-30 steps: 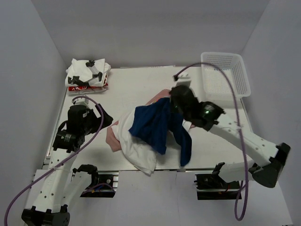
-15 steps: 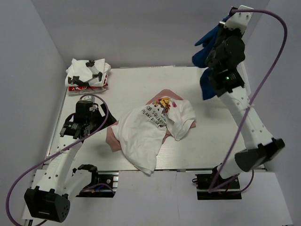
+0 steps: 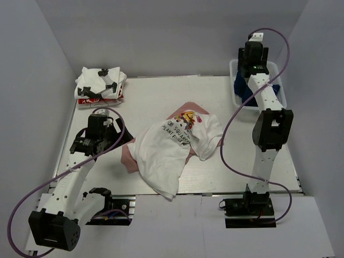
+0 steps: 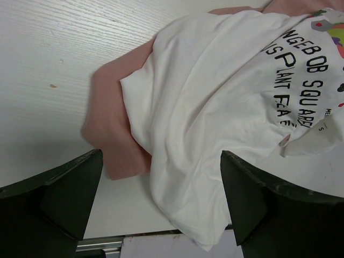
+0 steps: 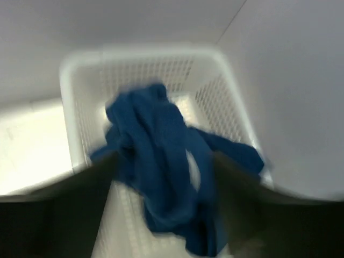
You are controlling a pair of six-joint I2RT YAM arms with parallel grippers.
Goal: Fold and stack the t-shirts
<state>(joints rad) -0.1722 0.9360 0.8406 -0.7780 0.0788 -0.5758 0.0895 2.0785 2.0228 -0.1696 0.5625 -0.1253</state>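
So, right now the left fingers are spread as wide as they go, hovering over the left edge of the loose pile and not touching any cloth. That pile sits in the middle of the surface: a crumpled white tee with black lettering and a colourful print, lying on top of a pink tee that pokes out from under it on the left and at the far side.

Over on the right, the arm is stretched up tall over the white mesh basket in the far right corner. The wrist view there is pretty blurry, but the right fingers look apart, with nothing pinched between them. The blue tee is bunched up inside the basket, one bit draped toward its right wall.

Far left corner has a folded stack of white tees with black prints, a red-printed one at the bottom, well apart from the loose pile.
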